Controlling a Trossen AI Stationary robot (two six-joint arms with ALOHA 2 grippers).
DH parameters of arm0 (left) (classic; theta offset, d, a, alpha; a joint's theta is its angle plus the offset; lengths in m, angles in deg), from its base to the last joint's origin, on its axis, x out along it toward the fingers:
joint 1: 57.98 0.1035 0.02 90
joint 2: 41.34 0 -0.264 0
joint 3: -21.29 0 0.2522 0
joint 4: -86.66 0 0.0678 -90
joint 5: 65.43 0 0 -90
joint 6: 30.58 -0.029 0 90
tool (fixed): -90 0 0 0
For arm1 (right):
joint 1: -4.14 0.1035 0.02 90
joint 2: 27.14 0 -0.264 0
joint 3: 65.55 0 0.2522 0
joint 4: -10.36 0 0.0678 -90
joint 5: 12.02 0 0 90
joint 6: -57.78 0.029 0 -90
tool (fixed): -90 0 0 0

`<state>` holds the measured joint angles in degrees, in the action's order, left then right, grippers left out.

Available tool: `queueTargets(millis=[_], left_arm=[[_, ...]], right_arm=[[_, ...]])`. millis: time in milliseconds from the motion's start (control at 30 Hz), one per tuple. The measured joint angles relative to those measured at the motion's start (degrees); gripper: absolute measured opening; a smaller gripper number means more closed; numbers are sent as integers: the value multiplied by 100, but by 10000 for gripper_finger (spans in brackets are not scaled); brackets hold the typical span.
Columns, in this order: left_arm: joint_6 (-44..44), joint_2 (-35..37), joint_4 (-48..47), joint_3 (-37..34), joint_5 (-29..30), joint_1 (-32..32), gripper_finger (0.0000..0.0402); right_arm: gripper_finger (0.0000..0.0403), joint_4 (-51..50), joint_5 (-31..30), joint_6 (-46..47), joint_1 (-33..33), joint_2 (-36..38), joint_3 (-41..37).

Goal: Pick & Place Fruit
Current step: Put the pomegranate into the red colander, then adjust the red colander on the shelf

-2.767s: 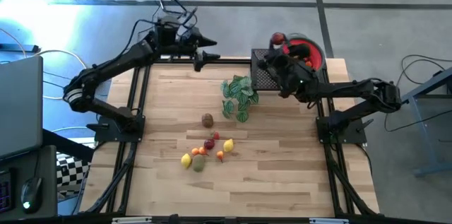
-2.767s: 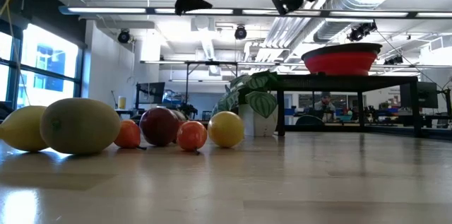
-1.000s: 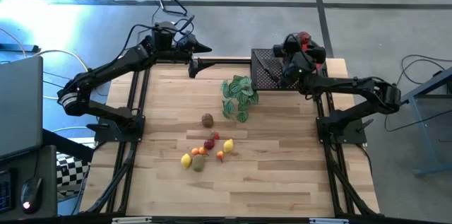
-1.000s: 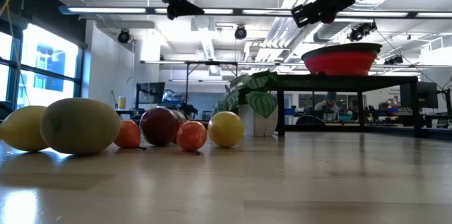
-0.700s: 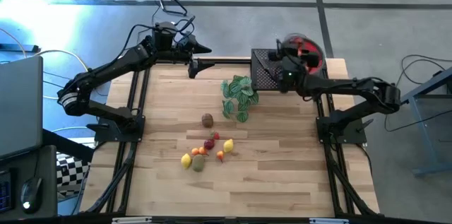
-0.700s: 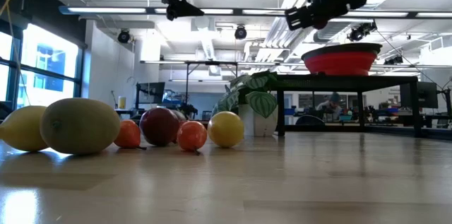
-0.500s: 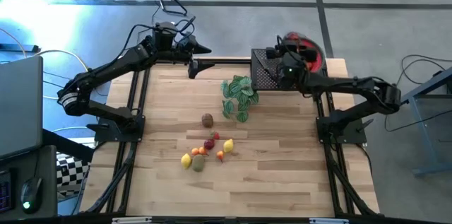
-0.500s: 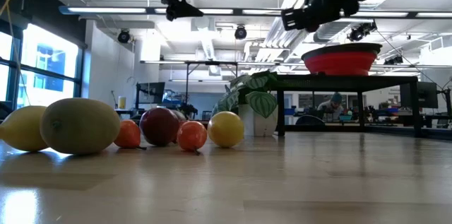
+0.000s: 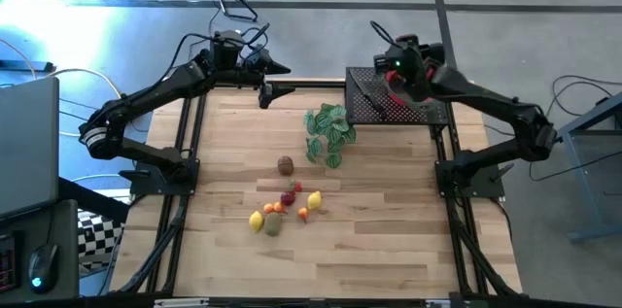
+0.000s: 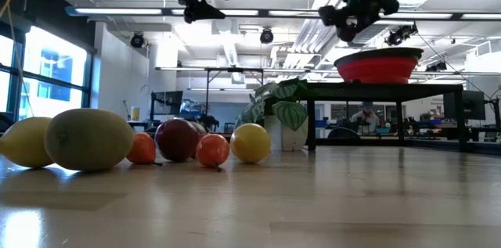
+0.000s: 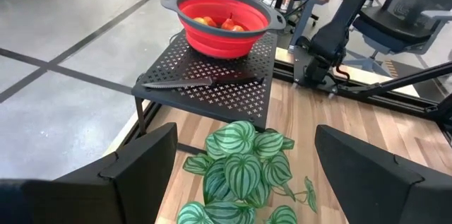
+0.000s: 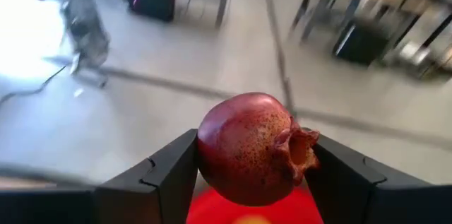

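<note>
A dark red pomegranate point(image 12: 251, 148) is clamped across its round body between the fingers of the right gripper point(image 12: 251, 174), directly above the red bowl point(image 11: 223, 22). It is judged light, rigid and smooth, so a grip across the widest part suits it. The left gripper point(image 9: 264, 94) hangs well apart from the bowl, fingers spread.

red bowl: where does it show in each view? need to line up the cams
High view: red bowl at the table's far right, mostly hidden under the right end effector.
Low view: right of centre, on the black stand.
Left wrist view: upper middle, fruit inside, on the perforated stand.
Right wrist view: red sliver under the held pomegranate.
Shared landmark: the black stand.
</note>
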<state>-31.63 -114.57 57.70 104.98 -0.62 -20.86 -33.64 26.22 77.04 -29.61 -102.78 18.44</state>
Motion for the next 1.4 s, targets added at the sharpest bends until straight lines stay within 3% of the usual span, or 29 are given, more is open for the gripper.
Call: queueTargets(millis=[300,433,800,1200,1400], left_arm=[[1,0,4,2,11,0,329],[1,0,4,2,21,0,329],[3,0,4,0,28,0,329],[3,-1,1,0,28,0,329],[3,-2,-9,0,28,0,329]], right_arm=[[224,-2053,1858,1284,-870,-34,323],[224,-2499,1894,1373,-1092,-130,323],[226,-2527,1927,1301,-1125,-141,323],[287,-2529,1936,1057,-1126,-142,323],[270,-2447,1936,849,-1126,-99,323]])
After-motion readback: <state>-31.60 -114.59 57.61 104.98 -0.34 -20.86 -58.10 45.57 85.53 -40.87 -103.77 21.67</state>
